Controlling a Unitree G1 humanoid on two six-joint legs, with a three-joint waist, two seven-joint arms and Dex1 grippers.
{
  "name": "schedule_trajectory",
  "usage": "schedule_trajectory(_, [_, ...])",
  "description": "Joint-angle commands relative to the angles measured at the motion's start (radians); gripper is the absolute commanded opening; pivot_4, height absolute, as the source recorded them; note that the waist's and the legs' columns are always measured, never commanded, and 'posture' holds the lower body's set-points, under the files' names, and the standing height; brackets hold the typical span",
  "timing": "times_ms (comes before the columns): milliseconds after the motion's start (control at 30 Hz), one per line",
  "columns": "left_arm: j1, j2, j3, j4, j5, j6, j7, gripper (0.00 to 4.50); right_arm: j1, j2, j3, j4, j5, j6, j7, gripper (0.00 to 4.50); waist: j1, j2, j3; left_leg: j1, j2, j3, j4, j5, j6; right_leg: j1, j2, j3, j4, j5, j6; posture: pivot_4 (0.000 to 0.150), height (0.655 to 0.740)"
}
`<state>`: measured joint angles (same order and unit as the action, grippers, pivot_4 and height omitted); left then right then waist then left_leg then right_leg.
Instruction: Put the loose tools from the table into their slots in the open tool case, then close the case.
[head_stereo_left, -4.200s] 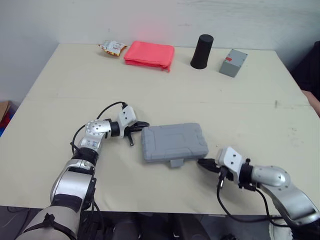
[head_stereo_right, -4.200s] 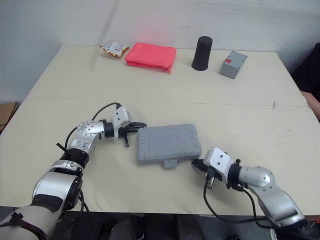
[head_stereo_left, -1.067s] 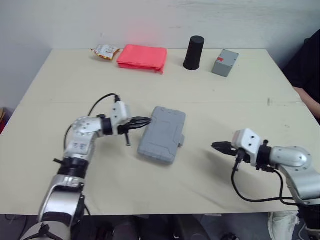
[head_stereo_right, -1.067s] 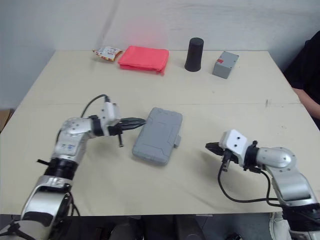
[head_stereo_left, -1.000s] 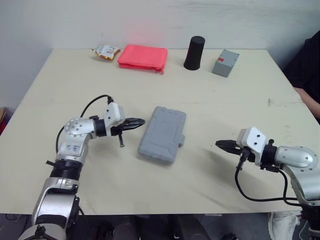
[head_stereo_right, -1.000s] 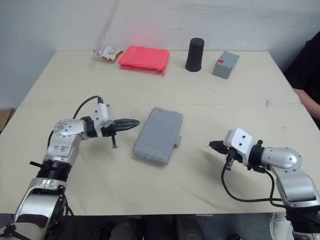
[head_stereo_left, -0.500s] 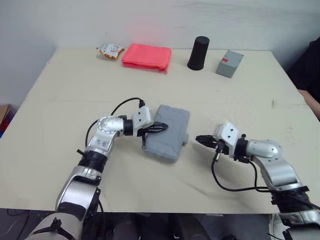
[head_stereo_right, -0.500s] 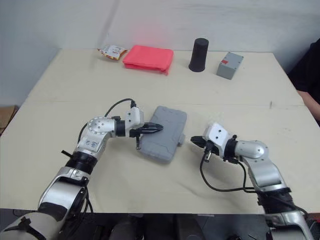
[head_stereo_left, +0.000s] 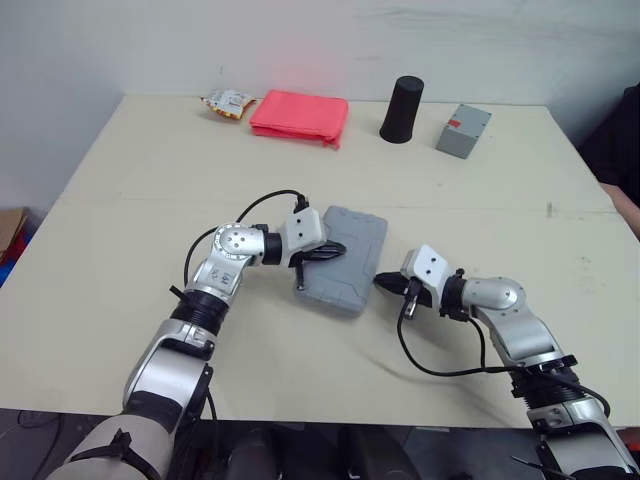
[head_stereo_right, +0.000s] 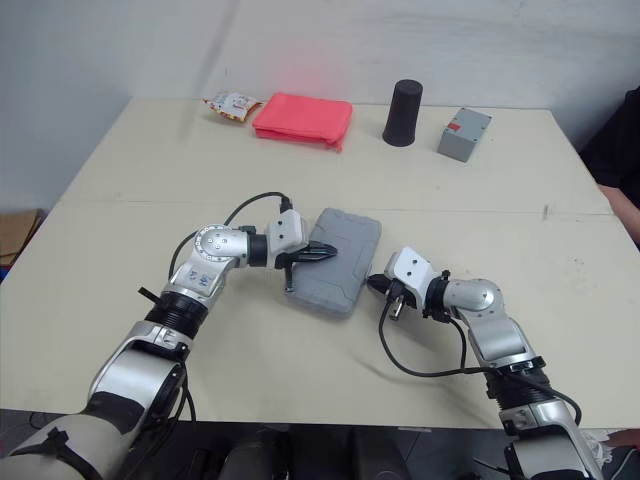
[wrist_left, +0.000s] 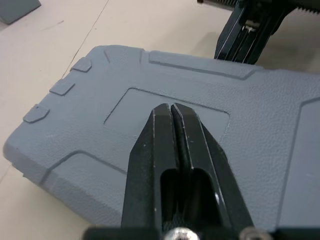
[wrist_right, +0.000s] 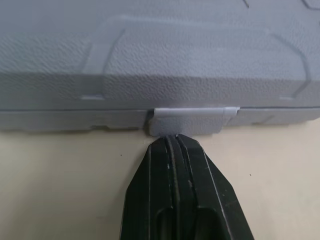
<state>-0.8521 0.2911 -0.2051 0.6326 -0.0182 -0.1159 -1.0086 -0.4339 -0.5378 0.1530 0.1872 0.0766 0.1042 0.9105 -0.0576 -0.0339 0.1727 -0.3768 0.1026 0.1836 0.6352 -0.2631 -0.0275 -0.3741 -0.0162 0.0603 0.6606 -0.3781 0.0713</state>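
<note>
- L arm: elbow bent, forearm angled in twd centre, wrist approx level.
- L gripper: both black fingers pressed together, no gap, nothing held; tips point to robot's right.
- R arm: elbow bent, forearm reaching in & to robot's left, held low.
- R gripper: fingers closed tight, nothing betw them; tips point left.
- Grippers face each other, tips near but apart.
</note>
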Motion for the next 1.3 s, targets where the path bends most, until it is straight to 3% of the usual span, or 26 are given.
schedule_trajectory(33, [-0.022,-0.016,-0.024,0.005,0.029,0.02,0.021,0.03,-0.026,0.015,-0.006,0.012,-0.001,-0.034,-0.012,0.0,-0.001,0.0,0.0,0.0,0.0,0.0,0.0,0.0,0.0,0.0,0.0,0.0,0.0,0.0,0.0,0.15,0.74])
schedule_trajectory(233, [-0.048,-0.042,-0.06,0.111,0.112,0.024,0.1,0.03,-0.041,0.035,0.003,0.055,-0.012,-0.063,-0.018,0.0,-0.002,0.0,0.0,0.001,0.0,0.0,0.002,0.0,0.0,0.001,0.0,0.0,0.001,0.0,0.0,0.15,0.74])
schedule_trajectory(433, [-0.004,-0.038,-0.107,0.132,0.146,0.031,0.066,0.03,-0.08,0.051,0.017,0.11,-0.029,-0.108,0.001,0.0,-0.008,0.0,0.0,0.003,0.0,0.001,0.001,0.0,-0.001,0.002,0.001,0.001,0.001,0.0,0.0,0.15,0.74])
schedule_trajectory(700, [0.052,-0.035,-0.121,0.168,0.155,0.034,0.05,0.03,-0.208,0.116,0.07,0.345,-0.072,-0.246,0.067,0.0,-0.033,0.001,-0.008,0.016,0.001,0.001,-0.003,-0.001,-0.003,0.014,0.003,0.001,-0.002,-0.001,-0.002,0.15,0.74])
schedule_trajectory(967, [0.082,-0.017,-0.11,0.182,0.154,0.04,0.063,0.03,-0.242,0.147,0.064,0.389,-0.056,-0.266,0.145,0.0,-0.042,0.002,-0.015,0.022,0.005,0.001,-0.005,-0.003,-0.005,0.019,0.005,0.001,-0.002,-0.003,-0.004,0.15,0.74])
schedule_trajectory(1133, [0.095,-0.01,-0.056,0.157,0.103,0.009,0.07,0.03,-0.239,0.077,0.021,0.35,-0.066,-0.315,0.127,0.0,-0.05,0.003,-0.017,0.023,0.006,0.001,-0.006,-0.003,-0.006,0.02,0.005,0.0,-0.002,-0.003,-0.005,0.15,0.74])
schedule_trajectory(1300, [0.103,0.011,0.035,0.084,-0.004,-0.063,0.022,0.03,-0.156,-0.061,-0.026,0.183,-0.01,-0.296,0.209,0.0,-0.05,0.005,-0.015,0.021,0.006,0.001,-0.007,-0.004,-0.007,0.017,0.004,0.001,-0.003,-0.004,-0.005,0.15,0.74])
